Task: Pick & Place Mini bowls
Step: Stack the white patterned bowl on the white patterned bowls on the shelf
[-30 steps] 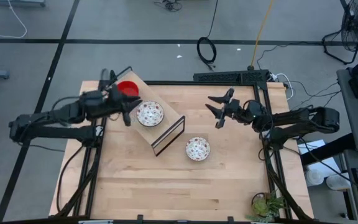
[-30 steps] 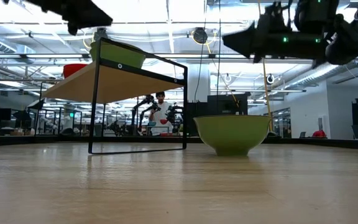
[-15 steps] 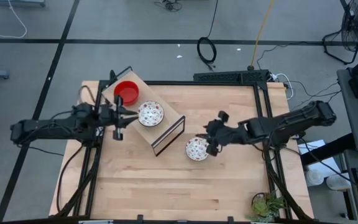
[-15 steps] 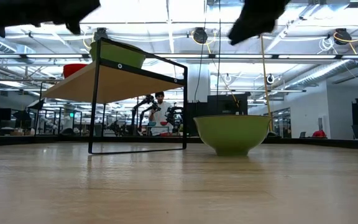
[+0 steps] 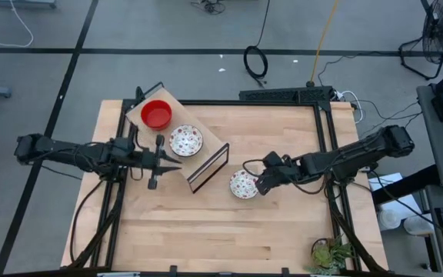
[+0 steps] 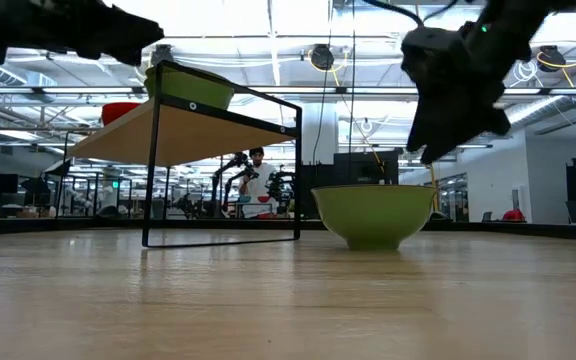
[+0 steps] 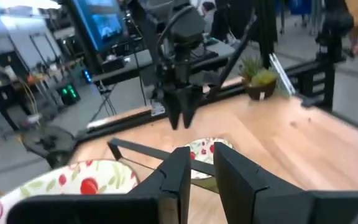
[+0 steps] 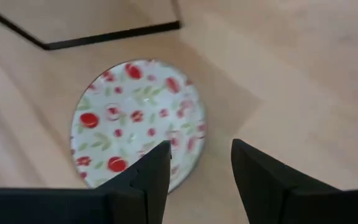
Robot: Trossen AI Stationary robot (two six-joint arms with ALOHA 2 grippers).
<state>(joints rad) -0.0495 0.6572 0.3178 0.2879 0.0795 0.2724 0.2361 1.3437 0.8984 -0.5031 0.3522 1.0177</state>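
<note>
Right tool [image 8: 194, 168] open — over floral bowl's [image 8: 138, 121] rim.

Two white bowls [image 5: 244, 185] with red floral speckles, seemingly green outside; one plain red bowl [image 5: 156, 114]

Four cameras cover one wooden table [image 5: 206, 231]. The high view hangs above it and looks straight down, far enough to take in the whole table, both arms and the grey floor around it. The low view sits at table height, close to the wood, and faces level across it into a large room behind. The left wrist view looks past its own gripper [image 7: 201, 168] across the table toward the other arm. The right wrist view looks steeply down from close above a floral bowl [image 8: 138, 121] on the table. All four views share that floral bowl and the black-framed shelf [image 5: 206, 165] beside it.
</note>
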